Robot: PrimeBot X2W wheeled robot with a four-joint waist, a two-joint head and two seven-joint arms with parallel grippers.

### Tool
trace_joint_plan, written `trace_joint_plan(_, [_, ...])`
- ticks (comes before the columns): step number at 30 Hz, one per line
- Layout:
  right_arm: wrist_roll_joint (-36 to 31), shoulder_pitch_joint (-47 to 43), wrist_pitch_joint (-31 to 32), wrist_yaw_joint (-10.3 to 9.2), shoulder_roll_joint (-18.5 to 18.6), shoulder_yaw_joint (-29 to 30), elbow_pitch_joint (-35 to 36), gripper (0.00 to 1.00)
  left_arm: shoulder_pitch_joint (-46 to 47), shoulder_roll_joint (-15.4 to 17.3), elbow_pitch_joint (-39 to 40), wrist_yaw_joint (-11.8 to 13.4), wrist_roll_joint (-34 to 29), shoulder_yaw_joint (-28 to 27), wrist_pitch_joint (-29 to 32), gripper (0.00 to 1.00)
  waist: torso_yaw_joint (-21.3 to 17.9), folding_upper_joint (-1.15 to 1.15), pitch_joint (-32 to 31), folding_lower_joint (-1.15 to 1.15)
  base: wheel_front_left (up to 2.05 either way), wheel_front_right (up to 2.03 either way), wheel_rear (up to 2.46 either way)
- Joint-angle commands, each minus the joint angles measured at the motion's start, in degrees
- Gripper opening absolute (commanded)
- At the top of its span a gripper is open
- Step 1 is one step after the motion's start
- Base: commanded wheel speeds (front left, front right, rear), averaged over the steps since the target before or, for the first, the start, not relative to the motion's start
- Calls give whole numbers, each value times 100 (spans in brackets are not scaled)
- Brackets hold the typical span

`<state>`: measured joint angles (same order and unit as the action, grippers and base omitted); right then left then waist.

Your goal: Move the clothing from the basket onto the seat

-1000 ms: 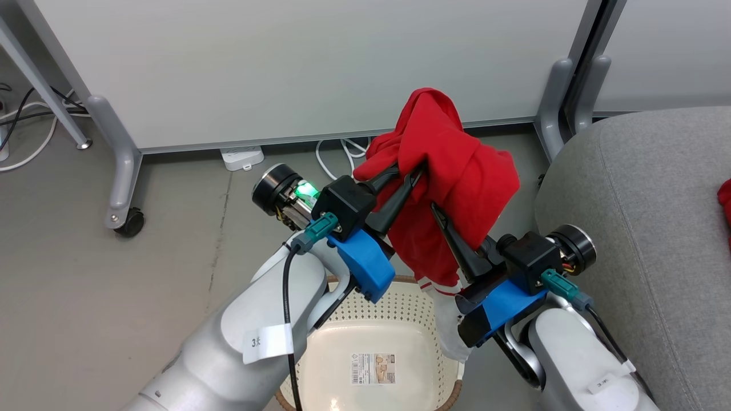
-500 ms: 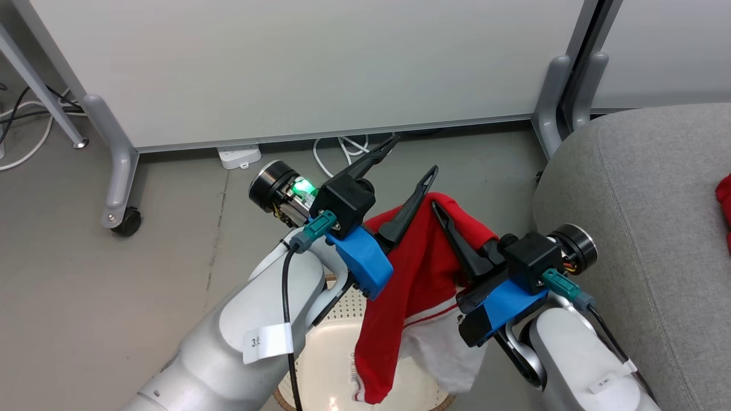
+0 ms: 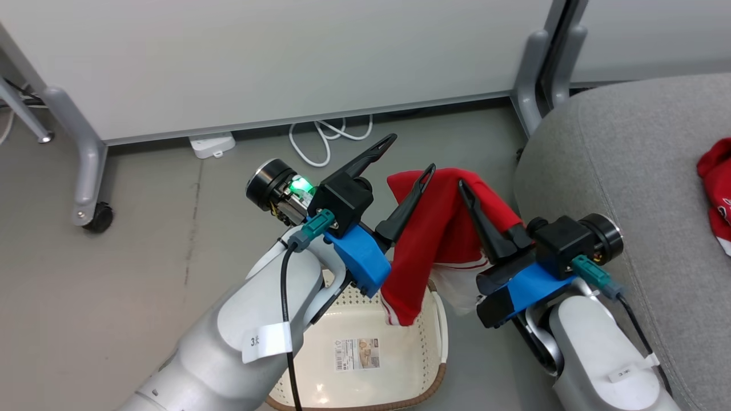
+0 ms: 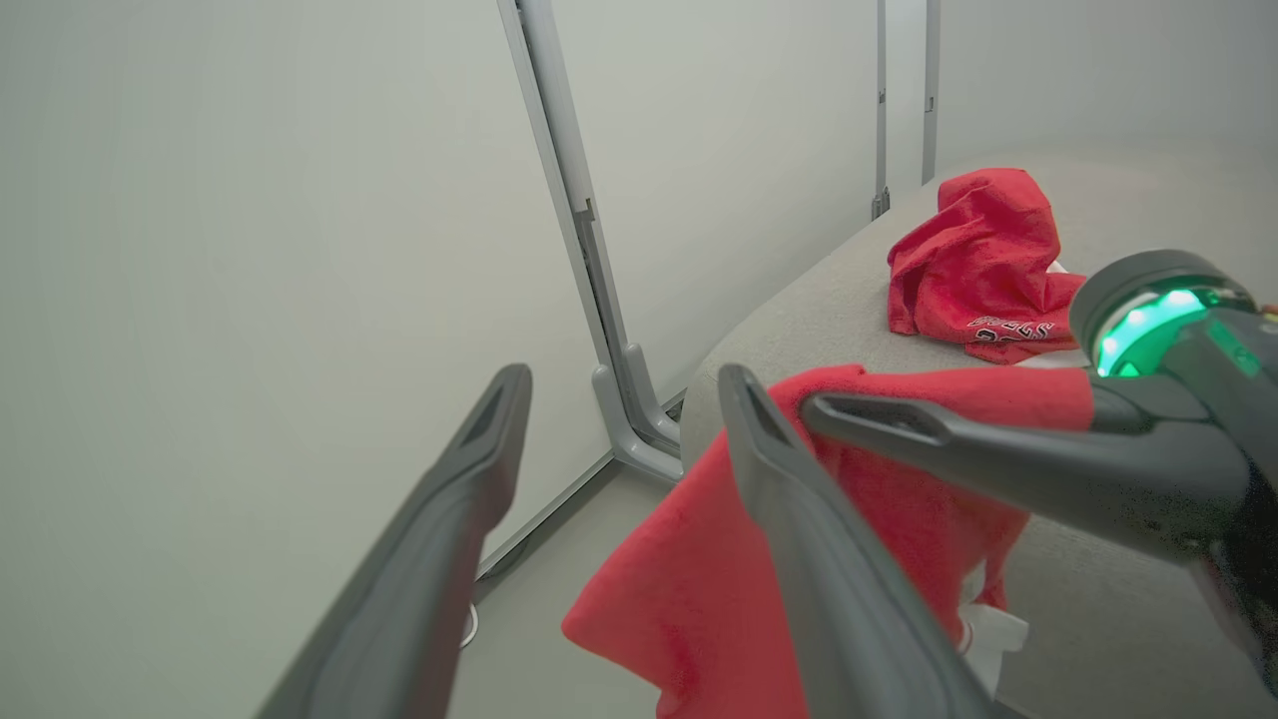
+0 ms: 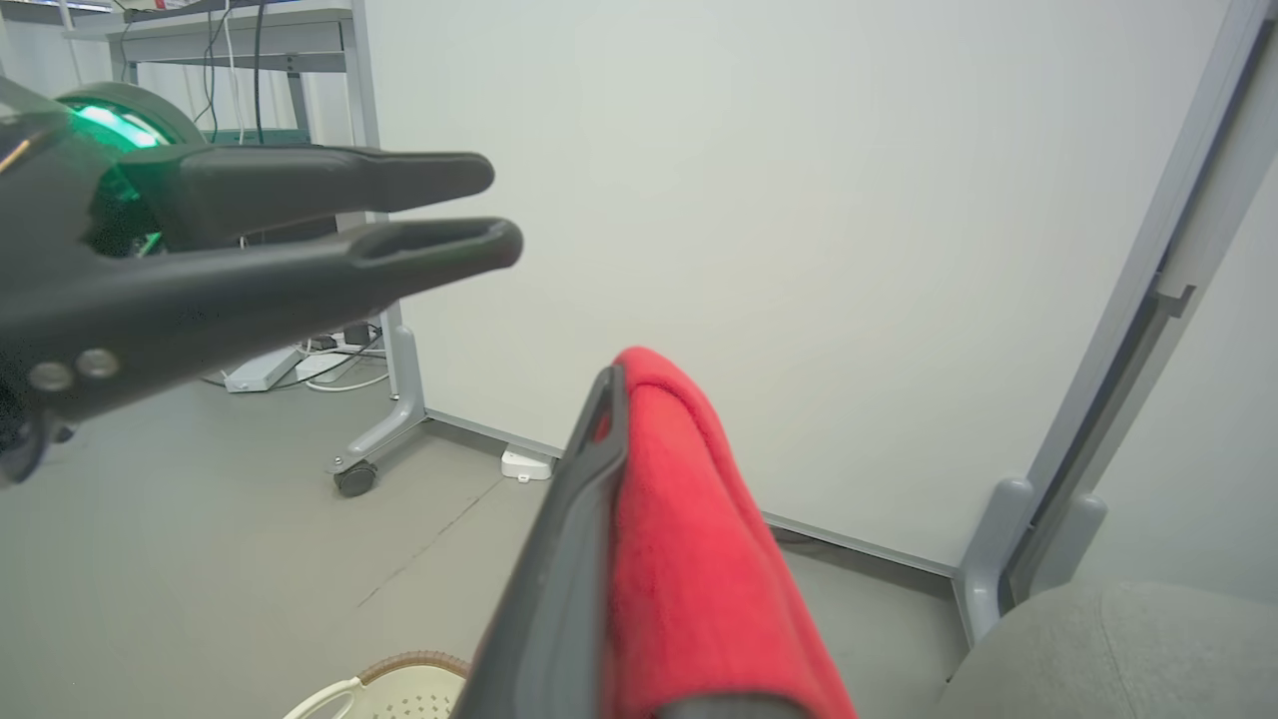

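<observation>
A red garment [image 3: 440, 228] with white trim hangs over my right gripper [image 3: 471, 194], which is shut on it above the basket's right side. One dark finger [image 5: 599, 419] lies against the cloth [image 5: 689, 539]; the cloth hides the other. My left gripper [image 3: 410, 155] stands open and empty just left of the garment [image 4: 699, 589]. The cream basket [image 3: 440, 325] sits on the floor below, with a label sticker on its bare floor. A second red garment [image 3: 717, 188] lies on the grey seat [image 3: 628, 171] at the right, and also appears in the left wrist view [image 4: 978, 260].
A white partition panel [image 3: 285, 57] on grey wheeled legs [image 3: 85, 160] stands behind. A power strip [image 3: 211, 144] and a coiled white cable [image 3: 325, 134] lie at its foot. Another partition post [image 3: 528, 80] rises beside the seat's near corner.
My left gripper has opened and let go of the garment, which fell from its bunched height and now hangs from the right gripper. The right arm has shifted towards the seat; the camera has also turned.
</observation>
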<state>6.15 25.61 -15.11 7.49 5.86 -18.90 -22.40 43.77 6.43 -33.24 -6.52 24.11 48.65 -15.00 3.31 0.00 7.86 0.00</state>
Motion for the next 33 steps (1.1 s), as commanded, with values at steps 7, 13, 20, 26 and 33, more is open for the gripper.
trace_joint_plan(7, [-109,176,-8,1,32,369,224,0,156,43,37,11,-78,28,-27,100,-483,0,386,0,0,0,0])
trace_joint_plan(13, [-154,173,-8,1,19,681,412,0,184,78,56,9,-117,90,-27,100,-853,0,602,0,0,0,0])
trace_joint_plan(20, [-222,67,-9,1,-14,1051,629,0,196,109,67,8,-176,174,-27,100,-1224,0,778,0,0,0,0])
trace_joint_plan(26, [-234,-20,-13,1,-76,1468,823,0,217,126,71,-20,-203,321,-23,100,-1585,0,934,0,0,0,0])
trace_joint_plan(33, [-254,-191,-14,1,-129,1848,1014,0,182,133,46,-46,-209,494,12,100,-1954,0,1047,0,0,0,0])
